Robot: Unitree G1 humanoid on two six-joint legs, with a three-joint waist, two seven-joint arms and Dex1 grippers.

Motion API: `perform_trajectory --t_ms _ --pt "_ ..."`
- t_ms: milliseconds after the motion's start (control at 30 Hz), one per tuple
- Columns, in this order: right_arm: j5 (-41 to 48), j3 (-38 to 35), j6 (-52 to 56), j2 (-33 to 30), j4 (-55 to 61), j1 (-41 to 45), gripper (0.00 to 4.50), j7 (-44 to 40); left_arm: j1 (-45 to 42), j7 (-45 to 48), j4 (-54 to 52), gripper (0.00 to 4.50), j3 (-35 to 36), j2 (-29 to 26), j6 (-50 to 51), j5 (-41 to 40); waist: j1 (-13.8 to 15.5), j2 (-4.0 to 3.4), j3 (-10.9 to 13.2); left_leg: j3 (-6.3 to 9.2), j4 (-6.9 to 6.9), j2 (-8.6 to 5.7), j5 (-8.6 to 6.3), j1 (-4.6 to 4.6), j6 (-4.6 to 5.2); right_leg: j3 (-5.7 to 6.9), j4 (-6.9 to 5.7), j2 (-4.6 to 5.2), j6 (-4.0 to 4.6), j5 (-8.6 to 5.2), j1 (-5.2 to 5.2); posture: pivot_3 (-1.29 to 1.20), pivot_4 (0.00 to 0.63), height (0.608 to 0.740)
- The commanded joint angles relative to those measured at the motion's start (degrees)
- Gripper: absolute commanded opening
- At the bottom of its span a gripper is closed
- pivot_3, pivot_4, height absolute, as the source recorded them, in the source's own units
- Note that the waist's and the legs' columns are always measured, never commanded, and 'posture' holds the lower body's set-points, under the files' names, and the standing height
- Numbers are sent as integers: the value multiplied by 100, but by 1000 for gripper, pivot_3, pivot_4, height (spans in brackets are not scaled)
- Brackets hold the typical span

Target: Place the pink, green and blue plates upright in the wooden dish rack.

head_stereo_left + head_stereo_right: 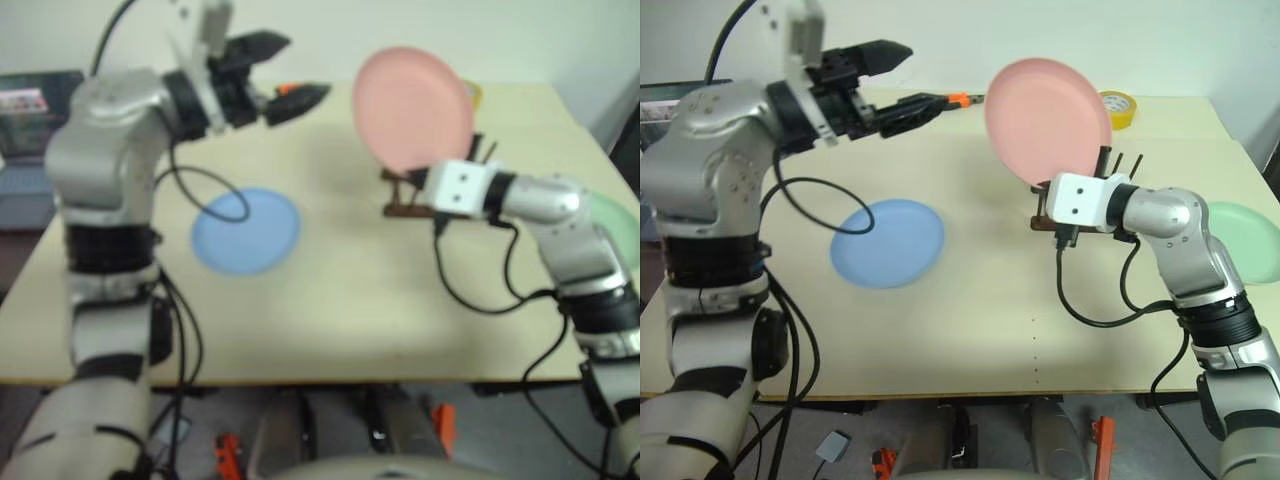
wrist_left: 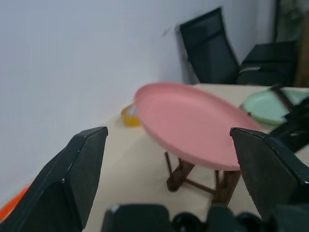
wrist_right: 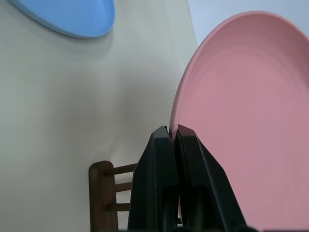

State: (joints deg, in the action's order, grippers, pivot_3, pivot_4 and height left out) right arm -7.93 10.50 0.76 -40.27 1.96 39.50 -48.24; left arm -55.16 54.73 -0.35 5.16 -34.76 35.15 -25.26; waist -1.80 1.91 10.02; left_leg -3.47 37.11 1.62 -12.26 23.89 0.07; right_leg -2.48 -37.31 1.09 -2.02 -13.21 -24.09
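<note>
Left gripper (image 1: 902,78) raised, level, its two black fingers spread wide and empty. Right gripper (image 3: 175,140) lower, fingers pressed together.

Bright, even light; left eye view blurred, shadows soft.

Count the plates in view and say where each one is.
3. The pink plate is held in the right gripper above the wooden dish rack, the blue plate lies flat on the table, and the green plate lies at the table's right edge.
</note>
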Motion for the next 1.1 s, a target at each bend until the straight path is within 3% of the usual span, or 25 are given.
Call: perform_trajectory --t_ms 33,600,933,1100 --pt "449 -554 133 46 48 247 0 99 319 293 -348 4464 73 -131 -317 -165 1 0 0 0 2 0 0 0 0 0 -2 1 0 0 1 0 150 740" --pt "2933 -2363 2380 149 -384 1647 0 193 649 443 -458 4464 -295 -108 -763 -97 -11 0 0 3 13 4 0 -9 1 2 -45 -3 17 -11 -5 0 150 740" --pt "4476 -3590 3997 -47 -2301 2665 0 374 1192 460 -884 4464 -137 -389 -750 -241 -7 -1 1 2 3 2 0 -8 2 3 -39 2 23 -14 -5 0 150 740" --pt "5136 -3971 4936 -324 -2968 2771 0 122 1326 364 -1044 4464 -132 -439 -673 -278 -4 -1 1 3 -5 2 0 -8 2 4 -35 1 26 -16 -6 0 150 740"
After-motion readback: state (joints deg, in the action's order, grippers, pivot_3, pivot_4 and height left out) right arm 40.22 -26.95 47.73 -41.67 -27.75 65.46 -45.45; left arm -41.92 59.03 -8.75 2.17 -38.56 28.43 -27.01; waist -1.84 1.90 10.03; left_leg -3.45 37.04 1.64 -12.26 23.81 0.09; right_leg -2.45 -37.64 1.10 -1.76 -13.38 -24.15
